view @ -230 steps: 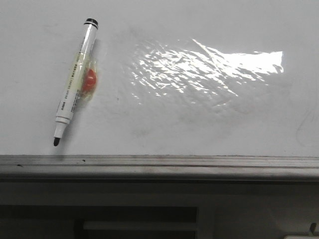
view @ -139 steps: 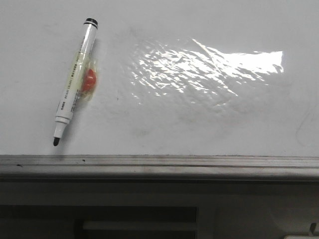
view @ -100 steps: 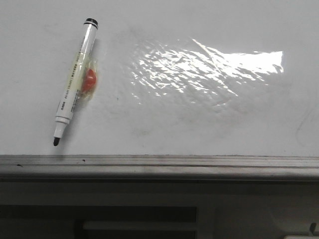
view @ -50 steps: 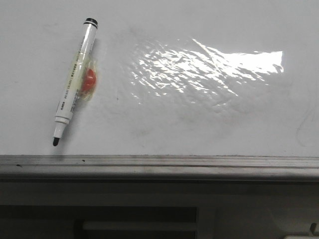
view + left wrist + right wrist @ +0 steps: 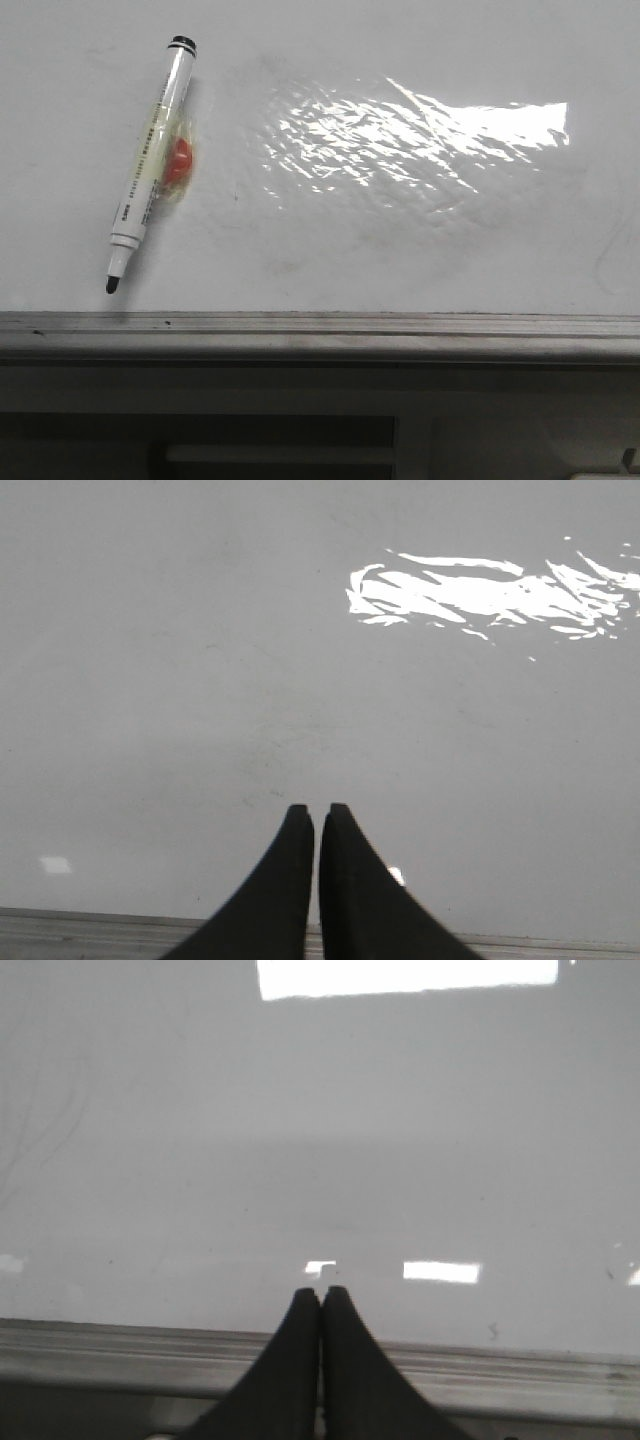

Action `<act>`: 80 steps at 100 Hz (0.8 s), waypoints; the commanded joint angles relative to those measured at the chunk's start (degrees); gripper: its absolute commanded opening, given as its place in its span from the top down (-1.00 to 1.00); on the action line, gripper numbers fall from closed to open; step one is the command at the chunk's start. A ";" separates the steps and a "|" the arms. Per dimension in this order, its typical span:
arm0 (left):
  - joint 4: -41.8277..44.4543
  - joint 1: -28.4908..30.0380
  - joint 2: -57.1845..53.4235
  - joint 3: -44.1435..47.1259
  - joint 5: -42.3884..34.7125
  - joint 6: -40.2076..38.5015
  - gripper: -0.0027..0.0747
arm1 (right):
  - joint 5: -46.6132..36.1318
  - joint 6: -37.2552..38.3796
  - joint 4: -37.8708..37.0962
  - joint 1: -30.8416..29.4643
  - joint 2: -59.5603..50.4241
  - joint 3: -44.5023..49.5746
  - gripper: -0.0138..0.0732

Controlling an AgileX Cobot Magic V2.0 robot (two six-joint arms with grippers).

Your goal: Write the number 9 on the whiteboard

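Observation:
The whiteboard [image 5: 420,250] fills the front view, glossy white with faint grey smudges and a wrinkled shiny patch [image 5: 400,140]. No number 9 shows on it. A white marker [image 5: 150,165] with a black tip and a red blob taped to its side lies on the board at the left, tip toward the near frame. Neither gripper shows in the front view. My left gripper [image 5: 316,810] is shut and empty over the whiteboard [image 5: 200,680] near its frame. My right gripper [image 5: 321,1292] is shut and empty over the whiteboard [image 5: 300,1140] by its frame edge.
The grey metal frame edge [image 5: 320,335] runs along the near side of the board; it also shows in the left wrist view [image 5: 80,930] and the right wrist view [image 5: 520,1370]. Below it is a dark shelf area [image 5: 250,440].

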 commanded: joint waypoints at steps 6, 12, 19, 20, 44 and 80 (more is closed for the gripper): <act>0.21 0.18 -1.55 1.05 -4.95 -0.17 0.98 | -6.17 0.18 -0.86 -0.10 -0.87 1.58 0.82; 0.21 0.18 -1.55 1.05 -5.05 -0.17 0.98 | -6.17 0.18 -0.86 -0.10 -0.87 1.58 0.82; 0.21 0.18 -1.55 1.05 -5.28 -0.17 0.98 | -6.54 0.18 -0.74 -0.10 -0.87 1.58 0.82; 0.21 0.18 -1.55 1.05 -5.44 -0.17 0.98 | -6.68 0.18 -0.74 -0.10 -0.87 1.58 0.82; 0.21 0.18 -1.55 1.05 -7.67 -0.17 0.98 | -14.67 -0.08 -1.43 -0.10 -0.87 1.58 0.82; -0.88 0.18 -1.55 1.05 -10.81 -0.30 0.98 | -15.28 0.32 4.52 -0.10 -0.48 -0.20 0.82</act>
